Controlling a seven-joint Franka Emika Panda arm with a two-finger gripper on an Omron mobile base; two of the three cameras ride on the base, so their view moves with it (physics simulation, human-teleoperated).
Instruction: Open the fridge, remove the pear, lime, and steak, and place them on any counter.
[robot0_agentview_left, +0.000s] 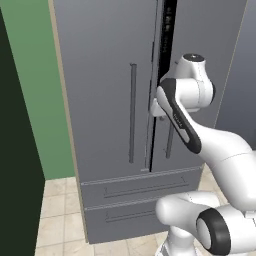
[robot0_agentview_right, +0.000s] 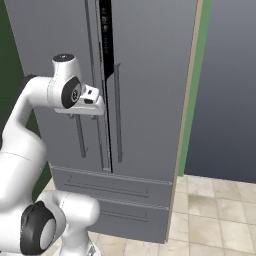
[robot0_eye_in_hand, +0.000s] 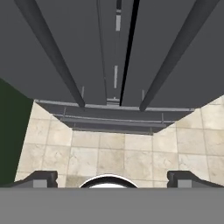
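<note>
My jaws (robot0_eye_in_hand: 112, 178) are wide apart, near the tall grey two-door fridge (robot0_agentview_left: 105, 100). I should grab one long bar handle (robot0_eye_in_hand: 57, 57) squarely, then pull slowly.

Grey two-door fridge (robot0_agentview_left: 105, 110), upright on the tiled floor.
Its two long vertical bar handles flank a black centre strip; both doors are shut. Two lower drawers sit shut beneath.
</note>
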